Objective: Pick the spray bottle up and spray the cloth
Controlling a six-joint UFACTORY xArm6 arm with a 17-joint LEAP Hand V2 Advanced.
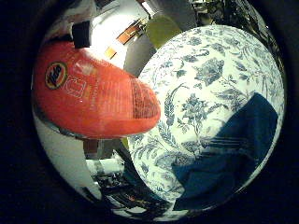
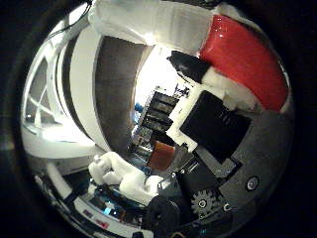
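An orange-red spray bottle (image 1: 93,89) fills much of the right little finger side palm view, close against the palm. It hangs beside and above a round table with a blue-flowered white tablecloth (image 1: 201,84). A dark blue cloth (image 1: 234,149) lies flat on that table near its edge. In the right thumb side palm view, my hand (image 2: 203,149) shows white and black fingers (image 2: 149,20) curled round the red bottle (image 2: 243,55).
A yellow-green chair (image 1: 161,28) stands beyond the table. The floor and furniture show below the table edge (image 1: 107,173). The thumb side view looks out at a grey wall (image 2: 114,89) and shelves (image 2: 158,109) far off.
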